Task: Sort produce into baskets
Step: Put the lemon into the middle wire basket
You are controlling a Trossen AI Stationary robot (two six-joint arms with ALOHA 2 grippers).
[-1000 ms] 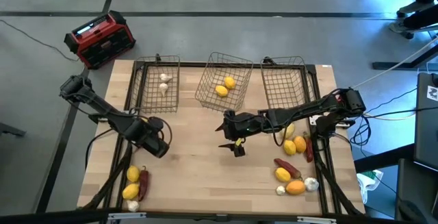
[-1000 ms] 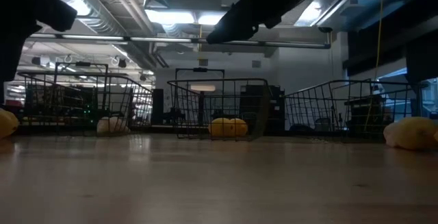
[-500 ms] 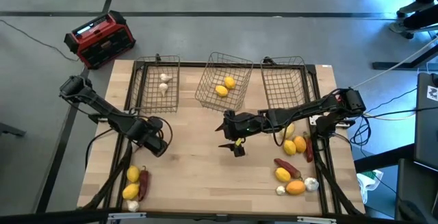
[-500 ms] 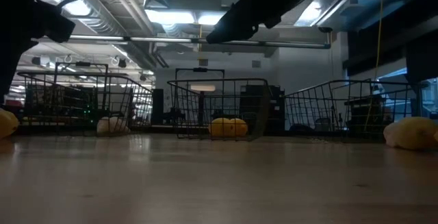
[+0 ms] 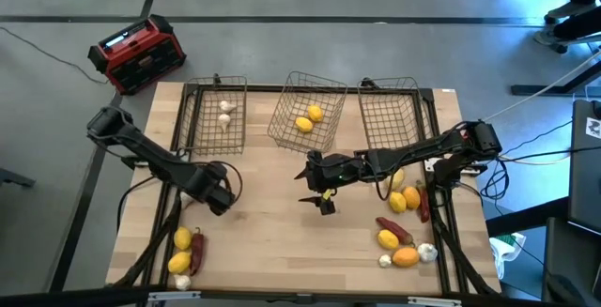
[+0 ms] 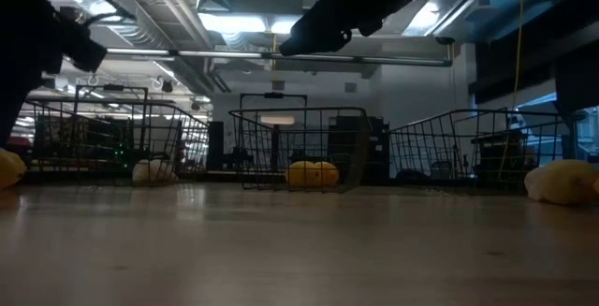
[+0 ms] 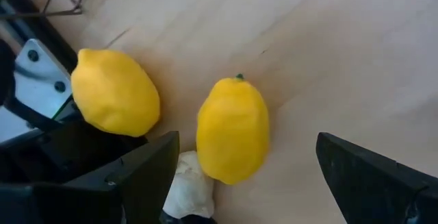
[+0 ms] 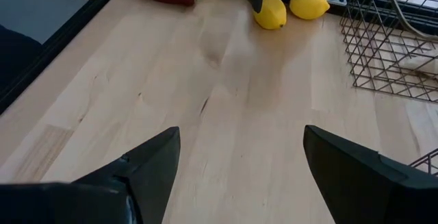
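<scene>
Three wire baskets stand along the far edge: the left one (image 5: 216,115) holds white bulbs, the middle one (image 5: 306,110) two lemons, and the right one (image 5: 389,119) shows nothing inside. My left gripper (image 5: 218,195) hangs open, pointing down, over the near-left produce. Its fingers stand on either side of a lemon (image 7: 233,129) without touching it. A second lemon (image 7: 115,92) and a white bulb (image 7: 189,186) lie beside that lemon on the table. My right gripper (image 5: 319,197) waits open above the table's middle, with nothing between its fingers (image 8: 150,162).
A dark red piece (image 5: 197,247) lies by the near-left lemons. Near the right edge sit more lemons (image 5: 398,200), red pieces (image 5: 392,227), an orange one (image 5: 405,256) and white bulbs (image 5: 427,251). A red-and-black box (image 5: 137,54) stands on the floor beyond the far left corner.
My left gripper has sunk a little toward the near-left lemons, its arm shifting slightly toward the table's right.
</scene>
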